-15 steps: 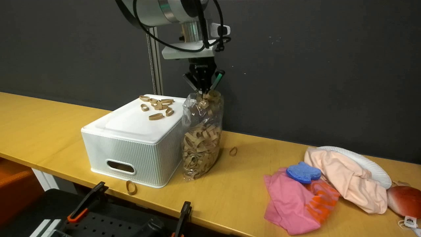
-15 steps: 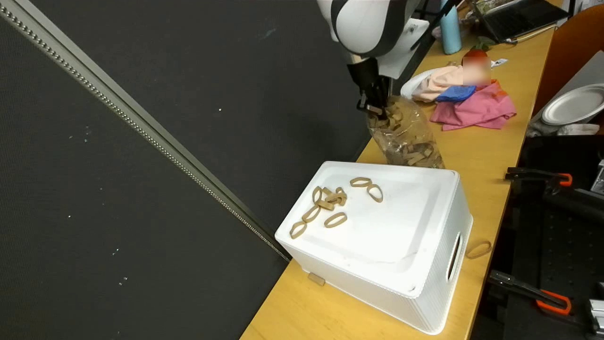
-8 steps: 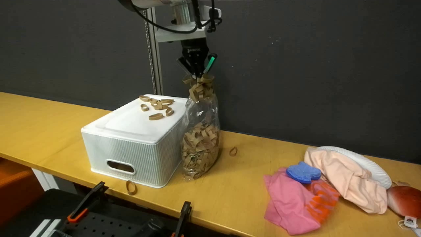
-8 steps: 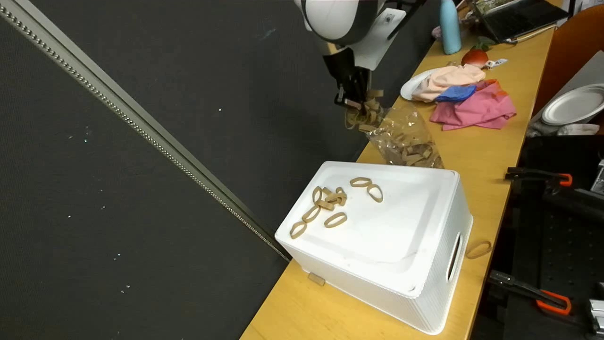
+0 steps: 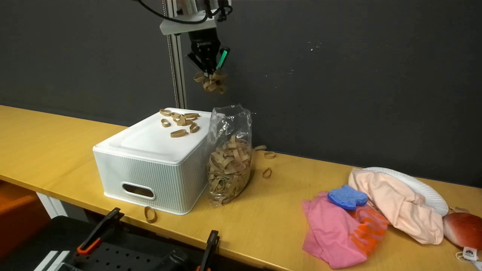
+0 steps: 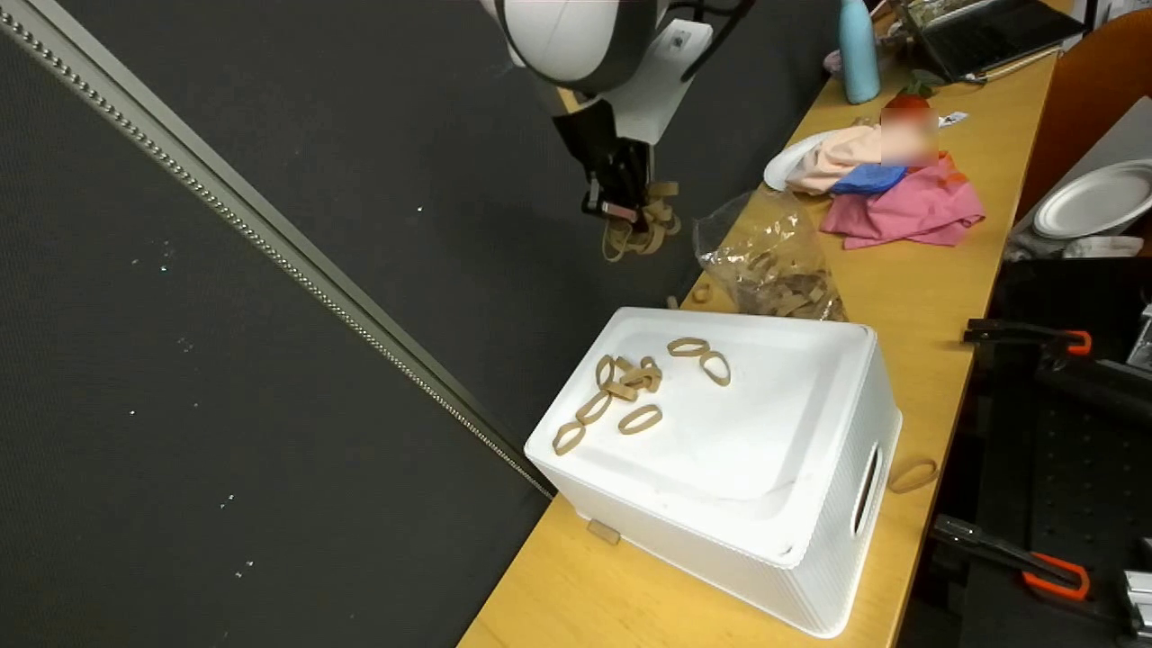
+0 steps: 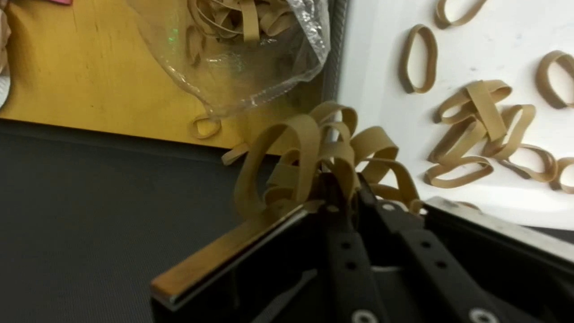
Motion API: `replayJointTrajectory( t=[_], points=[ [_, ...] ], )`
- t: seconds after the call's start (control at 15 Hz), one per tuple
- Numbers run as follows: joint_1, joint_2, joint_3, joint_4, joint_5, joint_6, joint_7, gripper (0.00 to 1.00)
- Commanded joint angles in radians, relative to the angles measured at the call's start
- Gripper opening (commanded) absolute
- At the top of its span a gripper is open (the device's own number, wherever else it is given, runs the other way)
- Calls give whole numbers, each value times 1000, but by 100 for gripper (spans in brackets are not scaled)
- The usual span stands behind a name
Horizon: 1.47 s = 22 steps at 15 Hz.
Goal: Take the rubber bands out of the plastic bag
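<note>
My gripper (image 5: 209, 74) is shut on a clump of tan rubber bands (image 5: 214, 84), high above the back corner of the white box. In the wrist view the held rubber bands (image 7: 298, 148) loop out on both sides of the fingertips. Below and to one side, apart from the gripper, the clear plastic bag (image 5: 229, 124) stands upright against the box with its mouth open. More rubber bands (image 5: 229, 165) fill roughly its lower half. Several loose rubber bands (image 6: 630, 378) lie on the box lid. A few others, such as a single band (image 5: 267, 173), rest on the table.
The white ribbed box (image 5: 150, 145) stands beside the bag. Farther along the table (image 5: 263, 222) lie a pink cloth (image 5: 331, 229), a blue sponge-like piece (image 5: 347, 197), a peach cloth (image 5: 399, 203) and a white plate (image 5: 425, 192). Clamps (image 5: 101, 229) grip the front edge.
My gripper has risen out of the bag's mouth with the clump and moved sideways toward the box. Two bands have dropped onto the table behind the bag, whose top now stands free.
</note>
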<state>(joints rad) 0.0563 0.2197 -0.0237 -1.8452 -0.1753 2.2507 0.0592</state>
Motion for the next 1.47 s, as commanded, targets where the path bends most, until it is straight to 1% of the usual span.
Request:
replayJointTrajectory(
  t=[0.0,0.27,0.47,0.67,0.8,0.93,1.27,1.33,1.4],
  points=[
    [30,53,24,87,-32,-54,27,2],
    [70,120,55,147,-22,-79,10,2],
    [97,144,74,155,-15,-112,3,2],
    [112,149,74,144,-21,-154,6,2],
    [113,165,72,143,-24,-161,4,2],
    [111,187,76,135,-22,-132,-13,2],
    [123,233,89,134,-20,-130,-34,2],
    [125,234,91,133,-17,-133,-37,34],
    [126,233,90,131,-18,-133,-33,36]
  ],
)
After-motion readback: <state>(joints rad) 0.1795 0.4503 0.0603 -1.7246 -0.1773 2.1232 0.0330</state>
